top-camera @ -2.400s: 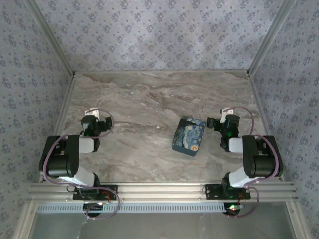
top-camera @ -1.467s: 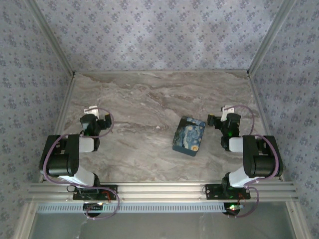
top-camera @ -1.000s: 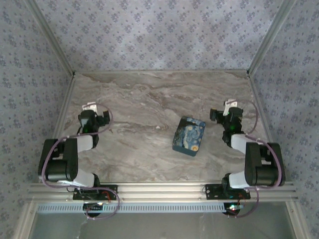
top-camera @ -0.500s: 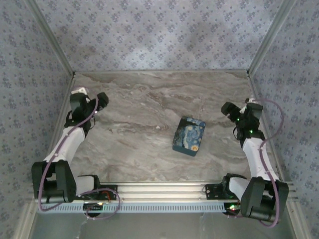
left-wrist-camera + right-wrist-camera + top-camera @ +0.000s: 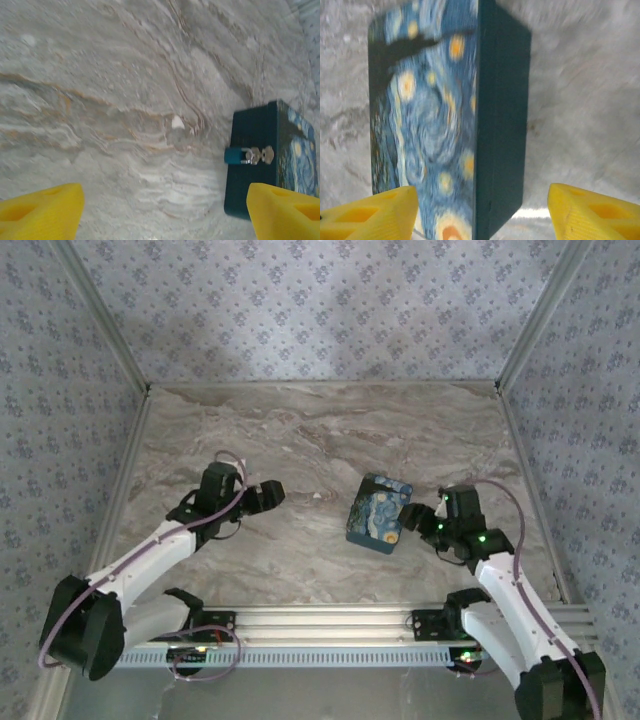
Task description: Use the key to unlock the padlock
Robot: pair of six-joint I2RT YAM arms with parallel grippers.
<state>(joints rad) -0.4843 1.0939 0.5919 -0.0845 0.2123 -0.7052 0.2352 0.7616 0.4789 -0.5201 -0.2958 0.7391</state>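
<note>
A dark teal box (image 5: 380,513) with a swirling blue and yellow night-sky lid lies right of the table's middle. On its left side wall hangs a small blue padlock (image 5: 233,155) on a silver hasp (image 5: 258,155). I cannot make out the key. My left gripper (image 5: 272,492) hovers left of the box, pointing at it. It is open (image 5: 162,222), with only marble between its yellow fingers (image 5: 42,210). My right gripper (image 5: 415,516) is at the box's right side, open (image 5: 480,215). Its yellow fingertips (image 5: 592,212) straddle the box's near edge (image 5: 502,125) without touching it.
The marble table (image 5: 300,430) is walled by patterned panels on three sides. A small pale fleck (image 5: 177,121) lies on the marble left of the box, and I cannot tell what it is. Both arm bases stand on the aluminium rail (image 5: 320,618) at the near edge.
Both arms have swung in from the table's sides toward the box. The left now faces its padlock side and the right its opposite side. Both pairs of jaws have narrowed somewhat.
</note>
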